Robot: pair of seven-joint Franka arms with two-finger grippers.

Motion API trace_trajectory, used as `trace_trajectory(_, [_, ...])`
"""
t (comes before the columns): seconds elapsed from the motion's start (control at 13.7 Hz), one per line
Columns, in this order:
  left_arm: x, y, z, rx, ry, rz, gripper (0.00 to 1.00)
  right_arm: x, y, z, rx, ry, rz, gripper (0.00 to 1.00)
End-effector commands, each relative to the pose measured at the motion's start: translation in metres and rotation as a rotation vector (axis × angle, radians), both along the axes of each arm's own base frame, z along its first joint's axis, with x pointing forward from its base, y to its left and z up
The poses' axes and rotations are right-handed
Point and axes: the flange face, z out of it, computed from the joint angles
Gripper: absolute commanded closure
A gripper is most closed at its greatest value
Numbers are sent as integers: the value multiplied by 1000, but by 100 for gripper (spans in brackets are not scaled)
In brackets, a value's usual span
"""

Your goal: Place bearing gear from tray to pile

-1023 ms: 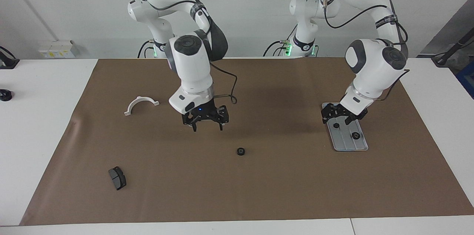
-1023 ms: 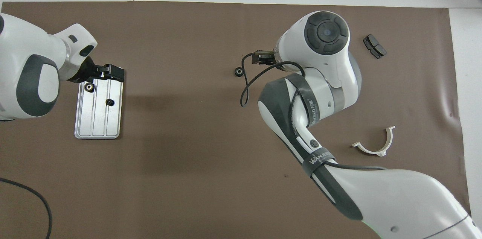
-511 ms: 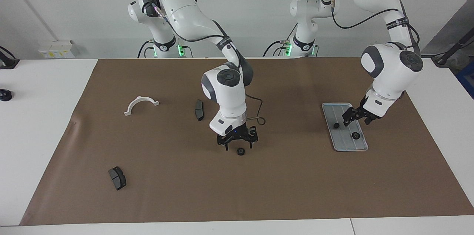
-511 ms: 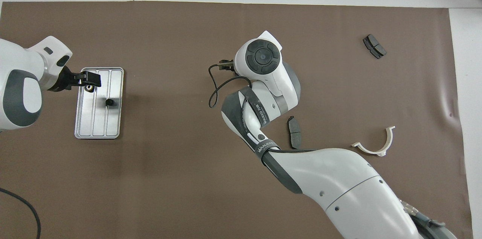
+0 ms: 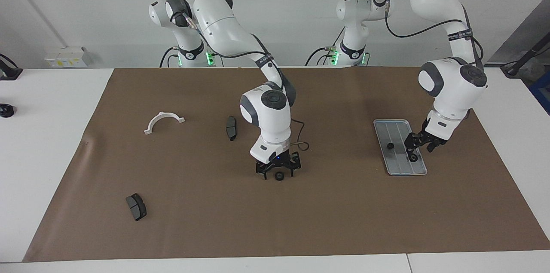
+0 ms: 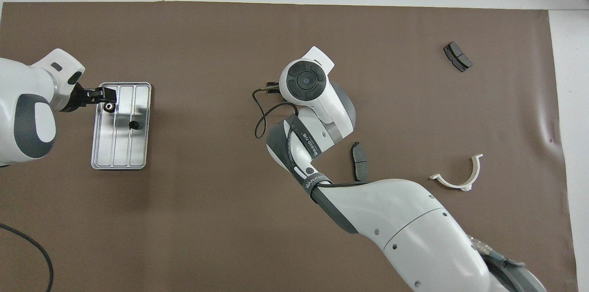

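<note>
Here the left tool (image 5: 413,149) hovers open over the tray (image 5: 397,169), above one bearing gear (image 5: 413,157) so it can lift it; it does not grip it yet. A second gear (image 5: 390,145) lies in the tray, nearer the robots. The right tool (image 5: 278,172) stands spread around a third gear (image 5: 279,176) mid-desk, likely to carry it on toward the pile: white bracket (image 5: 163,121) and brake pads (image 5: 231,127).
</note>
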Motion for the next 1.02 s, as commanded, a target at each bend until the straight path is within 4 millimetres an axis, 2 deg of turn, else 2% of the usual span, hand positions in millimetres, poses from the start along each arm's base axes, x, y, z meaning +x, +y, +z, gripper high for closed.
trace_trajectory(0.0, [0, 2, -4, 16, -18, -7, 44, 6, 2, 4, -5, -22, 0, 24])
trace_trajectory(0.15, [1, 2, -12, 18, -19, -7, 45, 5, 2, 4, -8, -18, 3, 27])
trace_trajectory(0.51, [-4, 5, -37, 22, -30, -2, 41, 6, 1, 4, -7, -15, 1, 63])
trace_trajectory(0.58, [-5, 5, -39, 24, -42, -2, 41, 7, -1, 3, -7, -13, -2, 73])
trace_trajectory(0.73, [-11, 0, -48, 22, -28, -7, 41, 7, -1, 3, -13, -11, 2, 100])
trace_trajectory(0.88, [-11, -2, -47, 21, -21, -12, 41, 8, -6, 15, -19, 1, -8, 100])
trace_trajectory(0.95, [-12, -2, -47, 21, -19, -12, 41, 10, -12, 30, -13, -3, -18, 100])
